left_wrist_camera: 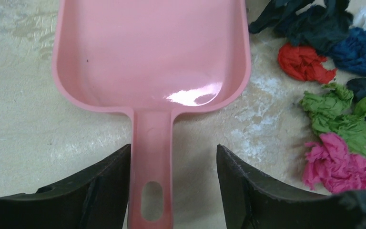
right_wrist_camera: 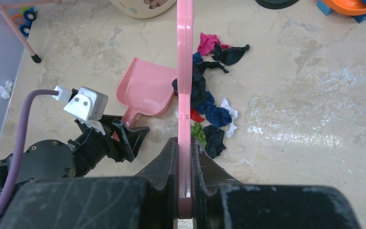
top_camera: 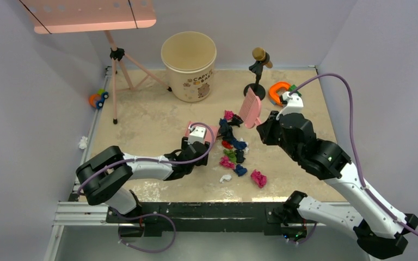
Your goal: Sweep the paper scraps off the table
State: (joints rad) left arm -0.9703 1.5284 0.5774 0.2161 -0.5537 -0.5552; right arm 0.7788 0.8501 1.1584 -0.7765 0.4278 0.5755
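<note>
Crumpled paper scraps (top_camera: 233, 148) in black, dark blue, magenta, red, green and white are lying bunched near the middle of the beige speckled stone-look worktop (top_camera: 152, 117), trailing toward its near edge. They are looking featherlight and soft, likely to roll or scatter, so pushing probably suits them better than pinching. The left tool (left_wrist_camera: 174, 160) is standing apart, straddling the slim handle of a smooth, rigid pink plastic dustpan (left_wrist_camera: 147, 57) lying just beside the scraps; that handle is probably the place to grip. The right tool (right_wrist_camera: 185, 152) is clamping the flat handle of a pink plastic brush (right_wrist_camera: 185, 67), its head near the pile's far end.
</note>
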